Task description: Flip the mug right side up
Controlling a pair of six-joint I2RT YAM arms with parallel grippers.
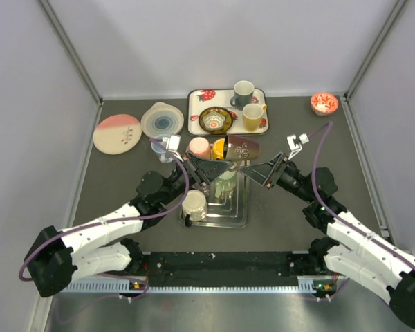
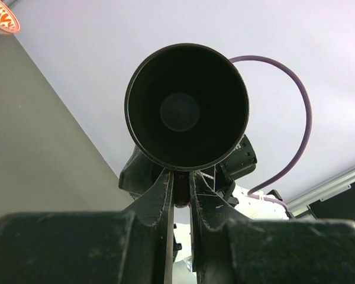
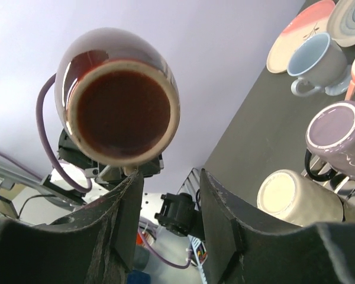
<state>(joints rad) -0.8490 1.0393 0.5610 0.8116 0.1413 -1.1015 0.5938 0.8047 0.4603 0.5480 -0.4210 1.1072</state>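
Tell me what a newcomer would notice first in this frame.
The dark mug is held on its side in the air at the centre, where both arms meet: the left gripper is pinched on its rim, the mouth facing that wrist camera. The right gripper stands open, facing the mug's base. Below them sits a metal rack of upside-down cups.
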